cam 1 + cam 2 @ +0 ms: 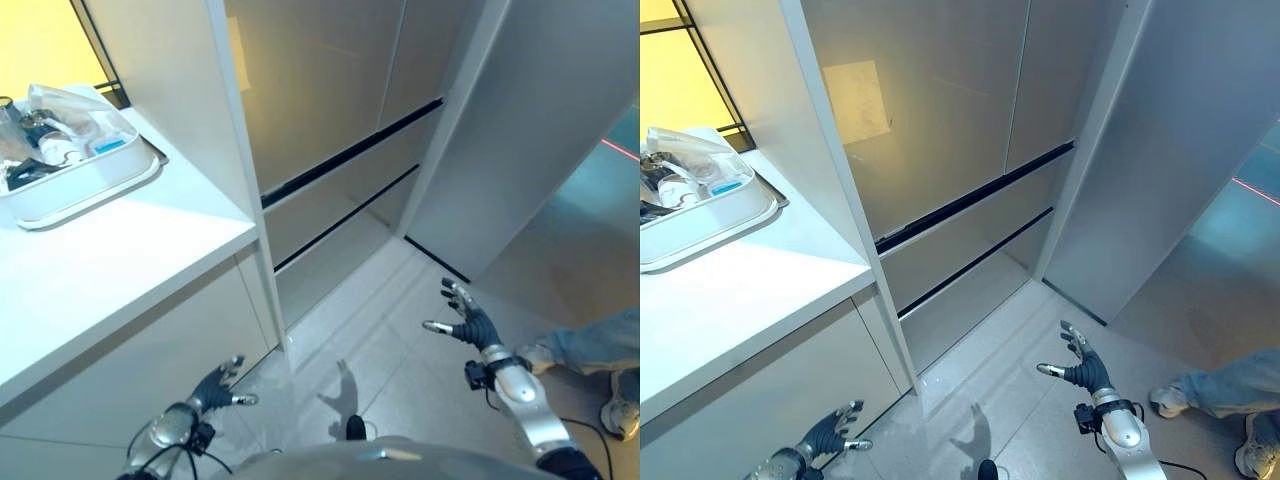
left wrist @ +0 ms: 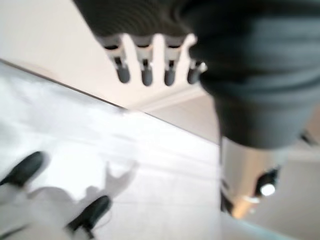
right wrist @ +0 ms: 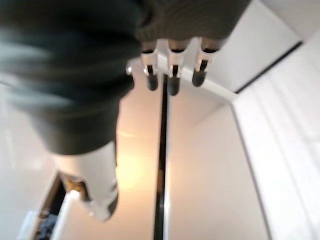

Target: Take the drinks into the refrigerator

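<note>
Standing shut ahead, the fridge (image 1: 970, 150) fills the recess between a white side panel (image 1: 185, 120) and a grey wall (image 1: 1200, 150): 2 tall doors side by side above, 2 drawer fronts below, parted by dark slots. A pale patch of light lies on the left door. The grey floor (image 1: 400, 340) runs from the fridge's foot toward the robot.

On the robot's left a white counter (image 1: 110, 270) juts out beside the panel, over a plain cabinet front. On it, toward its far end, sits a white tray (image 1: 90, 185) heaped with clear plastic and small packed items; whether drinks are among them I cannot tell, and both hands are empty.

At the right edge, on the floor, a person's leg (image 1: 595, 345) in blue jeans ends in a pale shoe.

The right hand (image 1: 468, 318) hangs low over the floor, right of the fridge's foot, fingers straight and spread, holding nothing. The left hand (image 1: 218, 386) hangs low in front of the cabinet, fingers loosely straight, thumb out, also holding nothing and touching nothing.
</note>
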